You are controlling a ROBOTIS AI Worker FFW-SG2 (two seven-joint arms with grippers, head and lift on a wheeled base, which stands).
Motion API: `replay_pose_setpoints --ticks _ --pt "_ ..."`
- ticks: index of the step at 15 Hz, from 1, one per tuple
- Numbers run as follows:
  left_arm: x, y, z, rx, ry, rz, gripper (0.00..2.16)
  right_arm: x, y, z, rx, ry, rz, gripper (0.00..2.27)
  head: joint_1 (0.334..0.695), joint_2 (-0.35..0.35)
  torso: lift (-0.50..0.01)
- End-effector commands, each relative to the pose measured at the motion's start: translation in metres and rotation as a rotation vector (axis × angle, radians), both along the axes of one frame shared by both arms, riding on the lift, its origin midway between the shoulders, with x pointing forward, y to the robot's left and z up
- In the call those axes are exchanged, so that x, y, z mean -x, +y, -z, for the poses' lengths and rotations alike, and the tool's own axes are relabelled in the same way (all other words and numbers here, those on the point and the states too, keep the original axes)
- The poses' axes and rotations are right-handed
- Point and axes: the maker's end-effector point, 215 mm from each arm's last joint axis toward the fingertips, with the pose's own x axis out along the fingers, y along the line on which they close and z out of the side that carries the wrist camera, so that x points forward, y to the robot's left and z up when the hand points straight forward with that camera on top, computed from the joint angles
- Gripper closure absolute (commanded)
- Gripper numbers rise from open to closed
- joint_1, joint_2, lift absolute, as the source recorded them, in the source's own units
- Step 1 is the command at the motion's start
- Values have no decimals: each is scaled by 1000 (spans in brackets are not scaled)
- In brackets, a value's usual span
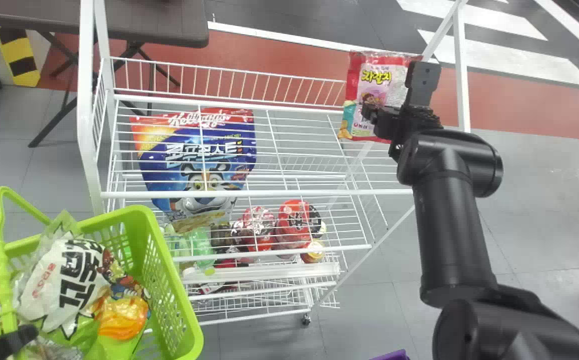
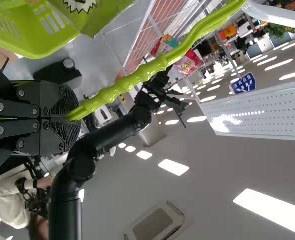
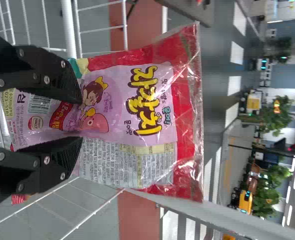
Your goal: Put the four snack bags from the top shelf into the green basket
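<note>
- Right gripper [image 3: 81, 119]: jaws clenched on the red and pink snack bag [image 1: 377, 75], one finger to either side of the printed face.
- The bag is up in the air by the right end of the top shelf [image 1: 289, 193], near the post; in the head view it overlaps the back fence.
- Long axis of the bag runs roughly away from the robot, in line with the fingers; its red end points outward, beyond the fingertips.
- Left gripper [image 2: 67, 119]: jaws grasping the handle [image 2: 160, 64] of the green basket [image 1: 181, 295].
- Basket lies to the robot's left and much nearer its body than the bag; the shelf's width stretches between them.
- Key relation: the right arm has the bag, the left arm is beside the basket. The coming carry likely goes leftward and back toward the robot, ending over the basket's mouth.
- In the basket: a white bag [image 1: 64, 285], an orange pack [image 1: 121, 312] and others; exact count cannot be told.
- A blue bag [image 1: 196, 155] shows through the white wires at left; which tier bears it is unclear.
- Risks, as judged: the soft bag may swing or snag on the fence, or catch the basket's upright handle on the way in.
</note>
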Motion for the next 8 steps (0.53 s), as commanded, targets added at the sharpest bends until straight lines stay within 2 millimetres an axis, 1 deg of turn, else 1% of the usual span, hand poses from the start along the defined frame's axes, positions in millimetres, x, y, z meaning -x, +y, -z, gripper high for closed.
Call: replay_pose_setpoints --ticks 1,3,4,5,7,8 --pt "1 0 -3 9 -6 6 2148 11 0 -18 -38 -57 3 2246 695 -335 -3" --pt "-1 0 -3 7 -9 6 2148 30 2 -31 -103 -81 0 2246 695 -339 -3" --pt "-2 0 -3 6 -10 6 2148 38 11 -39 -132 -91 -17 2246 695 -341 -3" --pt "-3 1 -3 7 -12 5 2148 51 20 -48 -166 -99 -39 2246 695 -342 -3" --pt "-6 1 -3 8 -15 3 2148 73 48 -67 -202 -107 -96 2246 695 -337 -3" --pt "-7 1 -4 8 -18 4 2148 87 70 -72 -240 -94 -139 2246 695 -331 -3"
